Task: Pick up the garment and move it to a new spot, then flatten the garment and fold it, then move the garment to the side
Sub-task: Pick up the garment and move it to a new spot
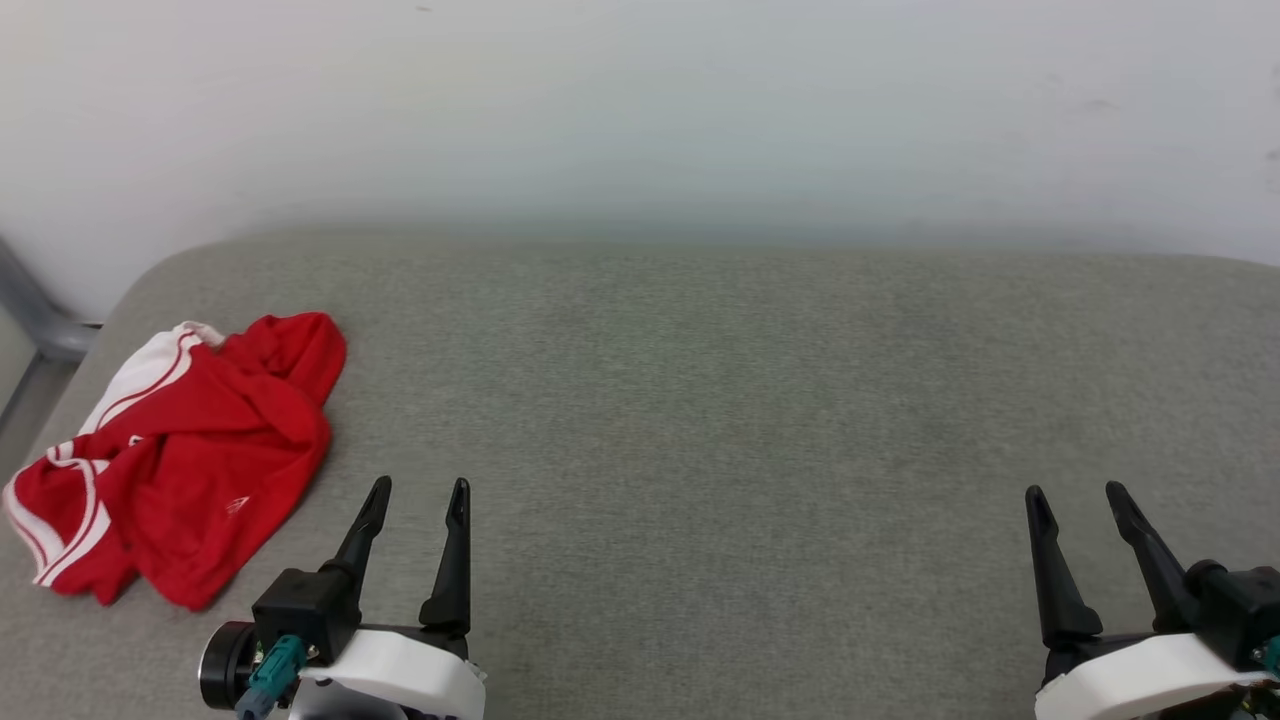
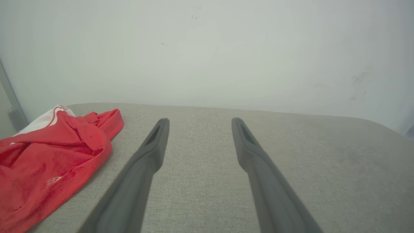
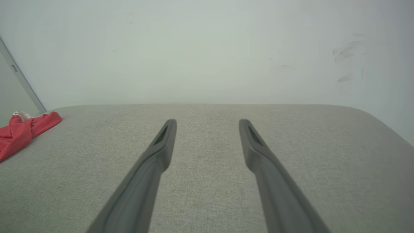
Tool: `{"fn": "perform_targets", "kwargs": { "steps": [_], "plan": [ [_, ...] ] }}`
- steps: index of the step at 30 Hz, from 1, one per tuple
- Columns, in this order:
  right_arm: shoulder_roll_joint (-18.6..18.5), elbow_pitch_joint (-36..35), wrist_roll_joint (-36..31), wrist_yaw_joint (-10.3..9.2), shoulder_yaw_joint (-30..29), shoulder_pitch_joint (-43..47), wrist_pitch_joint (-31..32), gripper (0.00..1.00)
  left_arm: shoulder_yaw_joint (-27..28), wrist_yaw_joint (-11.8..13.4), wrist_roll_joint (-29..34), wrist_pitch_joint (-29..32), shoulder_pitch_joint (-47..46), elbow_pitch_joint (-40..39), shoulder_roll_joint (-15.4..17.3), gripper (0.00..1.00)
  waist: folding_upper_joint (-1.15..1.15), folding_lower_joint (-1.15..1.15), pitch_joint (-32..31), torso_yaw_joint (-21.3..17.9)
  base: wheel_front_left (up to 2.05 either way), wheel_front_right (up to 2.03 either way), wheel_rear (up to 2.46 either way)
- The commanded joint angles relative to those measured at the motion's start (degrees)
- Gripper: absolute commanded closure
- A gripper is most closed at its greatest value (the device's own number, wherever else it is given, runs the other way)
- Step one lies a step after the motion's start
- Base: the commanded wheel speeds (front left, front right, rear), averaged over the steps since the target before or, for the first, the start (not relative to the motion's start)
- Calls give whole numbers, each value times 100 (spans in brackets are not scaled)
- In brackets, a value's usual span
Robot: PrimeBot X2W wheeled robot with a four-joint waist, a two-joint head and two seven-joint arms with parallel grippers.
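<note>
Nearest the head camera, the left gripper (image 1: 421,484) rises from the lower left on two long dark fingers, its jaws spread wide and gripping nothing. Just to its left lies the garment (image 1: 190,450), a bright red short-sleeved jersey of thin shiny fabric with white sleeves and red-and-white striped trim. It is crumpled in a loose heap near the left far corner of the surface, close beside that gripper but apart from it. One white sleeve is turned up at the far side of the heap and a striped edge shows at the near left. A small white mark on the red cloth may be a logo, but it is too small to read. Under the heap spreads a grey-green woven padded surface (image 1: 750,400) with rounded far corners. Well apart from the garment, at the lower right, the right gripper (image 1: 1075,490) hovers over this surface, its fingers likewise set wide and holding nothing. Behind the surface stands a pale white wall (image 1: 640,100), faintly scuffed toward the right in the right wrist view, and a grey metal bar (image 1: 40,325) slants at the far left edge
</note>
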Motion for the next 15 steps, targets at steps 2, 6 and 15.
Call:
{"fn": "perform_targets", "kwargs": {
  "steps": [2, 6, 15],
  "plan": [
    [20, -65, -117, -2, 23, 59, -26, 0, 65, -53, 146, -55, 17, 12, -13, 0, 0, 0, -21, 189, 0, 0, 0],
    [26, -95, -267, -2, 78, 76, -44, 0, 167, -102, 329, -95, 19, 47, -57, 0, 0, 0, -38, 486, 0, 0, 0],
    [-23, -161, -510, -2, 207, 87, -46, 0, 460, -143, 674, -175, 95, 88, -118, 0, 0, 0, -58, 1231, 0, 0, 0]
  ]
}}
